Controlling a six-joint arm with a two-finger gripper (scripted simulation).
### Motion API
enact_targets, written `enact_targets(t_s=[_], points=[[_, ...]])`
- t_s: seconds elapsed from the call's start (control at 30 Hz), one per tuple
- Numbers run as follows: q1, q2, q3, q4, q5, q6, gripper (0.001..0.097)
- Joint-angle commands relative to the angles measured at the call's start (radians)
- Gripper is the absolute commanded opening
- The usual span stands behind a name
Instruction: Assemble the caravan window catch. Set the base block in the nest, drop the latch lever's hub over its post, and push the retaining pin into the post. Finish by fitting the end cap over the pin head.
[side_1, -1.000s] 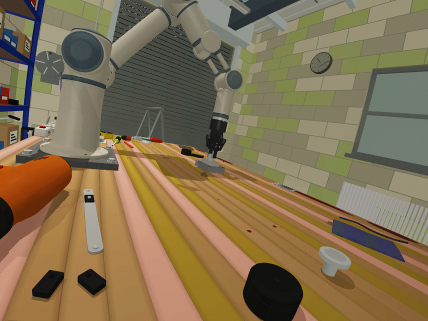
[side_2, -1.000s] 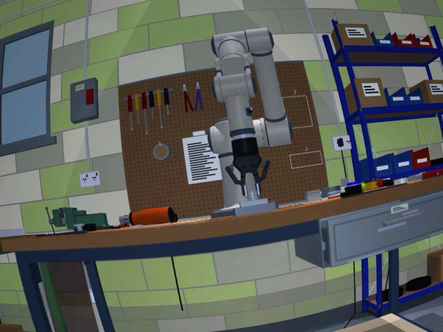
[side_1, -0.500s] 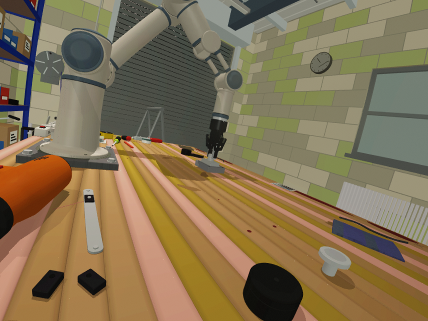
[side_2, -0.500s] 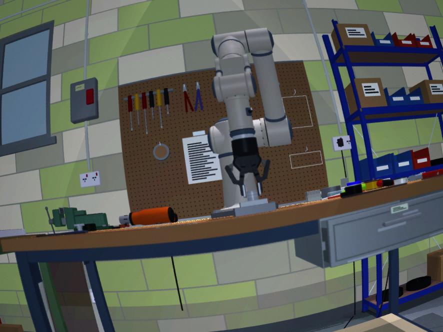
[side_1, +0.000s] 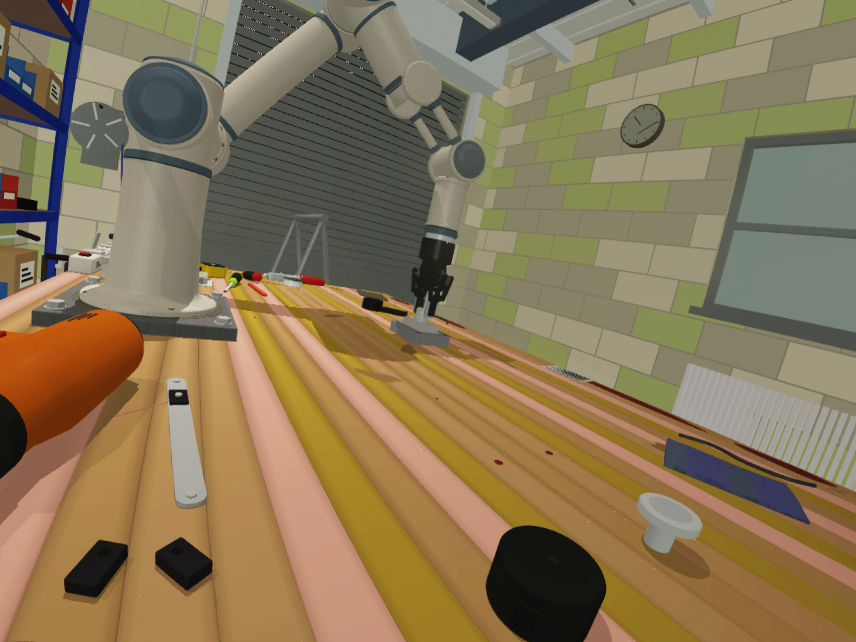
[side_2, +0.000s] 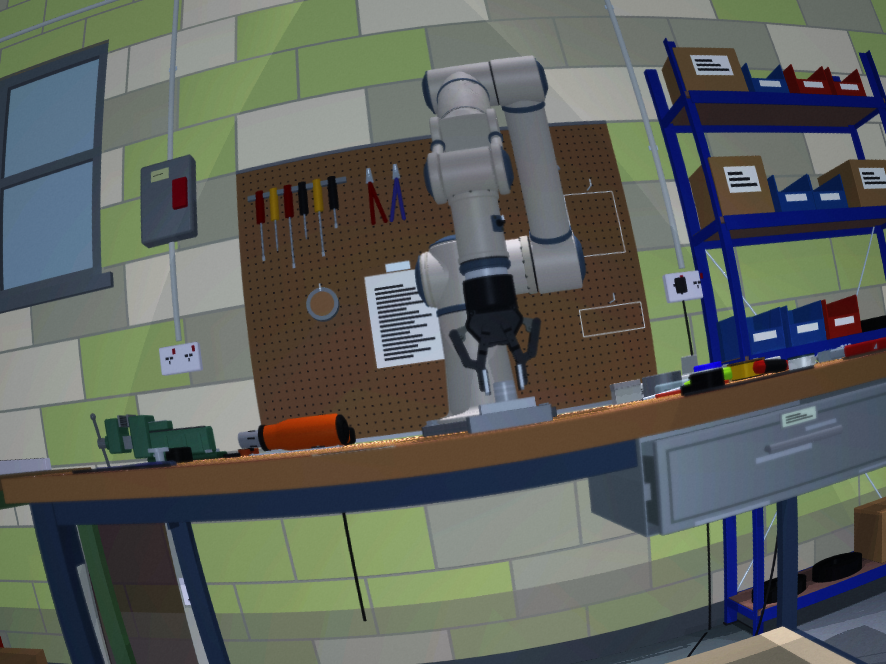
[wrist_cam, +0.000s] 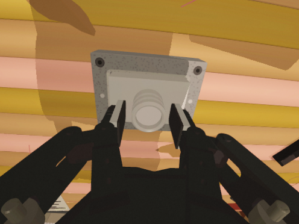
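Observation:
My gripper (wrist_cam: 147, 120) (side_1: 429, 302) (side_2: 502, 377) is open and empty, its fingers standing on either side of the base block's post. The grey base block (wrist_cam: 147, 96) (side_1: 420, 330) (side_2: 509, 413) sits in the speckled grey nest (wrist_cam: 99, 64) at the far side of the bench, its ribbed post (wrist_cam: 148, 114) upright. The black latch lever lies just beside the nest. The pale flanged retaining pin (side_1: 667, 520) stands at the front right, and the round black end cap (side_1: 545, 584) sits near the front.
The bench's visible edge runs along the right, well away from the end cap. Two small black blocks (side_1: 138, 564) lie at the front left beside an orange power tool (side_1: 55, 373). A dark blue mat (side_1: 733, 477) lies at the right. The robot's base (side_1: 155, 304) and scattered hand tools stand at the rear left.

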Motion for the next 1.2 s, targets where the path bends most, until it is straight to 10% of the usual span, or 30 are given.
enact_targets(t_s=[0.0,0.87,1.17], points=[[0.0,-0.001,-0.001,0.0,0.0,0.0,0.051],[0.0,-0.081,-0.04,0.0,0.119,0.0,0.051],[0.0,-0.167,-0.12,0.0,0.282,0.0,0.051]])
